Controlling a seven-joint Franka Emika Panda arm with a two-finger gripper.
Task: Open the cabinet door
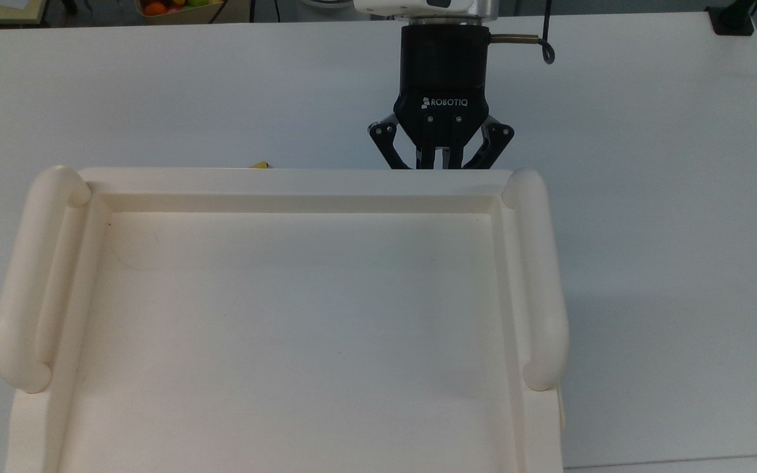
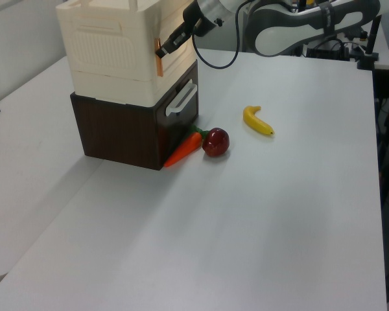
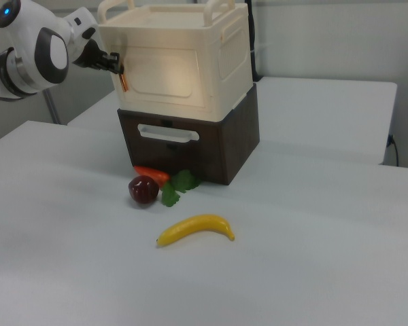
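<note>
Up at the cream-white cabinet door (image 3: pixel 168 75) on the stacked unit's front (shut flush), the black two-finger gripper (image 1: pixel 441 162) has its jaws drawn narrow on a small orange handle (image 3: pixel 123 83) by the right view's left edge.

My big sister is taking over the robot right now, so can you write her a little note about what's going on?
Gripper: fingers shut on the orange handle at the edge of the cabinet door.
Cabinet door: cream panel on the upper box, looks closed, flush with the front.
Nearby on the table: carrot, apple and banana, in front of the dark drawer.
Done: handle reached and gripped.
Left: pull the door open.
</note>
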